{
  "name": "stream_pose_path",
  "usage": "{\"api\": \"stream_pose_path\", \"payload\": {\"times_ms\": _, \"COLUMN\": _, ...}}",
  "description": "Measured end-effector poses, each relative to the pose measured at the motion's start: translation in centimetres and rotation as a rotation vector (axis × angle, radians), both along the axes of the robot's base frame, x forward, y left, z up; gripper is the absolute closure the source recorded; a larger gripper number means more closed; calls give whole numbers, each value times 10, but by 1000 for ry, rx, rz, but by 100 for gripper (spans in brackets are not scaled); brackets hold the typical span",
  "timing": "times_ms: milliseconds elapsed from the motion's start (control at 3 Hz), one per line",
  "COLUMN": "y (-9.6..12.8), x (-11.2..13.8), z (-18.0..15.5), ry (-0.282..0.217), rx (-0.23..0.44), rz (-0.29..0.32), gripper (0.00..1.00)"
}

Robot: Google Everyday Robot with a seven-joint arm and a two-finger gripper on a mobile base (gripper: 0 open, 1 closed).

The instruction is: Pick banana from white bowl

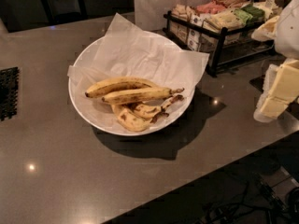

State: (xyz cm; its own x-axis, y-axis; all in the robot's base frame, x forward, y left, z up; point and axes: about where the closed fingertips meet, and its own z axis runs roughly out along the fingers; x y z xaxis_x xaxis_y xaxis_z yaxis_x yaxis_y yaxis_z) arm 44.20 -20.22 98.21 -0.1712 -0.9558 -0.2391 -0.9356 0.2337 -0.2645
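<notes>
The white bowl (81,107) sits on the grey counter, lined with a crinkled white paper sheet (140,55). Several bananas lie in its front half. The banana (140,95) is long and nearly straight, yellow with brown streaks, its dark stem pointing right. A cleaner-yellow, curved banana (117,84) lies just behind it. Short brown-blotched bananas (133,118) lie in front of it. My gripper (276,91) hangs at the right edge of the camera view, well to the right of the bowl and apart from it, holding nothing that I can see.
A black wire rack (219,36) of packaged snacks stands behind and to the right of the bowl. A black grid mat (8,93) lies at the left edge. The counter's front edge (196,171) runs diagonally below the bowl, with cables on the floor beyond it.
</notes>
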Motion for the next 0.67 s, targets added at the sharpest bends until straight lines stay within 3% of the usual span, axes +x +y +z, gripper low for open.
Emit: {"api": "stream_pose_path", "payload": {"times_ms": 667, "y": 120, "x": 14, "z": -38, "ry": 215, "rx": 132, "rz": 438, "gripper": 0}}
